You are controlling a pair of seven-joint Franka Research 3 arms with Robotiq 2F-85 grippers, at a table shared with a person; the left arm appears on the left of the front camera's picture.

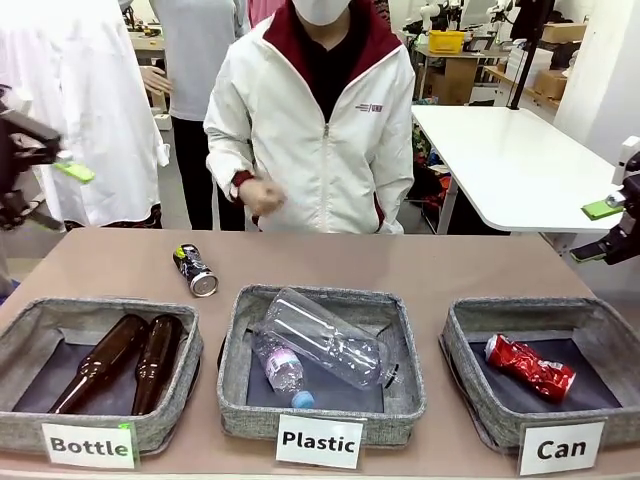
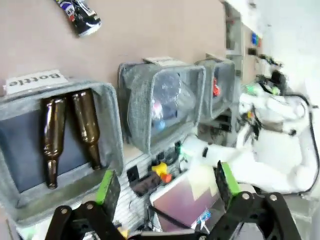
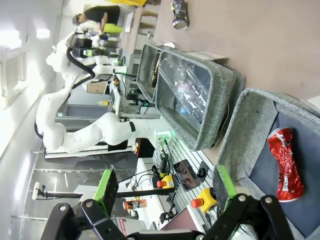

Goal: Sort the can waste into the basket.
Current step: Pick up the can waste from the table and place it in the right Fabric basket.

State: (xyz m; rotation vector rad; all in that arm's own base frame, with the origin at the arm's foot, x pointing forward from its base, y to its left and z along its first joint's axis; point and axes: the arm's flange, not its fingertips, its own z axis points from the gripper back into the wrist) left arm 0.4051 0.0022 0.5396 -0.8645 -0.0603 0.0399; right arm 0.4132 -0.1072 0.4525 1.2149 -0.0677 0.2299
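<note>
The crushed red can lies inside the grey "Can" basket at the front right; the right wrist view shows this red can in that basket too. The black can with a silver end lies on its side on the bare table behind the "Bottle" basket, and appears in the left wrist view and right wrist view. My left gripper hovers open at the far left, above the table edge. My right gripper hovers open at the far right. Both sets of jaws hold nothing.
The "Bottle" basket holds two brown glass bottles. The "Plastic" basket holds clear plastic bottles. A person in a white jacket stands at the far side, one hand over the table edge.
</note>
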